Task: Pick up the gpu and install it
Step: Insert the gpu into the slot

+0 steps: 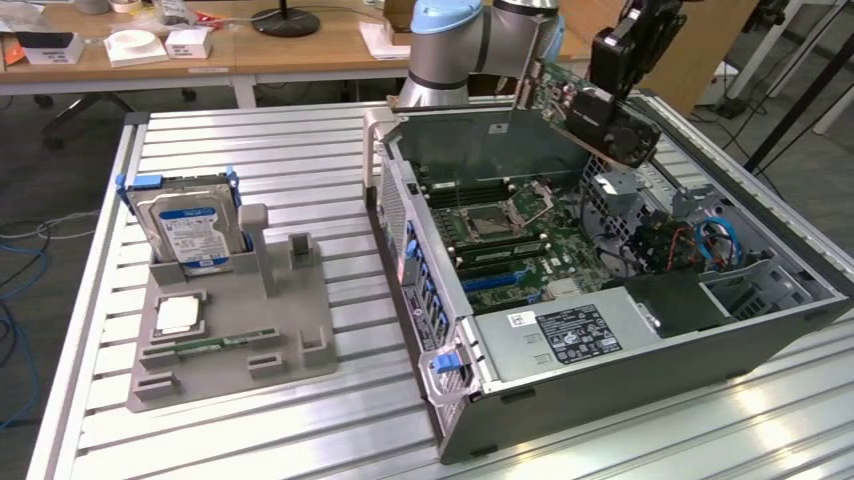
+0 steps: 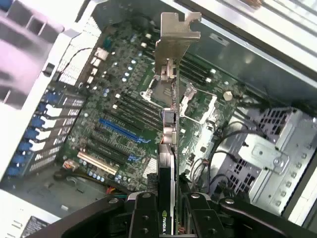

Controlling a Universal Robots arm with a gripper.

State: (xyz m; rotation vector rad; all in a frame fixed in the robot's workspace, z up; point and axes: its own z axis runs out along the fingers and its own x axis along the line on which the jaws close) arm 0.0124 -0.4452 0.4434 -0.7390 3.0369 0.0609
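Black and green, the gpu (image 1: 587,110) hangs in the exterior view clamped in my fingers (image 1: 617,75), above the far end of the open computer case (image 1: 601,400), which lies on the counter (image 1: 267,160). In the wrist view my fingers (image 2: 143,218) pinch the gpu (image 2: 168,163) from both sides, edge-on, with its silver bracket (image 2: 176,44) above the motherboard (image 2: 114,114).
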